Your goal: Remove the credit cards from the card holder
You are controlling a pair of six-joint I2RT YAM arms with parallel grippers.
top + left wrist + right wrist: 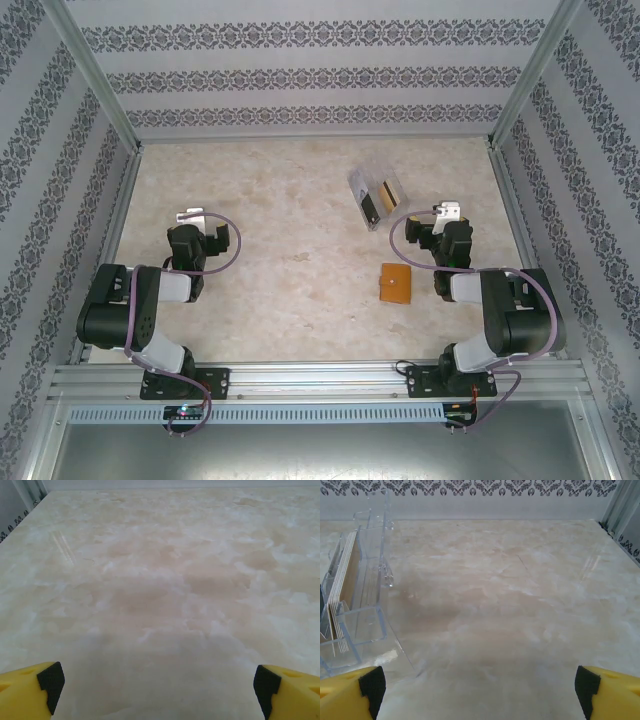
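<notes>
The card holder (397, 284) is a small orange-tan wallet lying folded shut on the marble table, right of centre. With the holder shut, its inside and the credit cards are hidden. My right gripper (446, 214) (479, 689) stands open over bare table, just right of and a little beyond the holder, not touching it. Its yellow fingertips (355, 690) hold nothing. Far to the left my left gripper (197, 220) (159, 687) is also open, over bare marble, with the yellow fingertips (287, 690) wide apart.
A clear plastic box (376, 198) (365, 600) stands beyond the holder with a stack of thin dark and tan cards (342, 587) on edge inside. Patterned walls on metal posts (128, 160) close in three sides of the table.
</notes>
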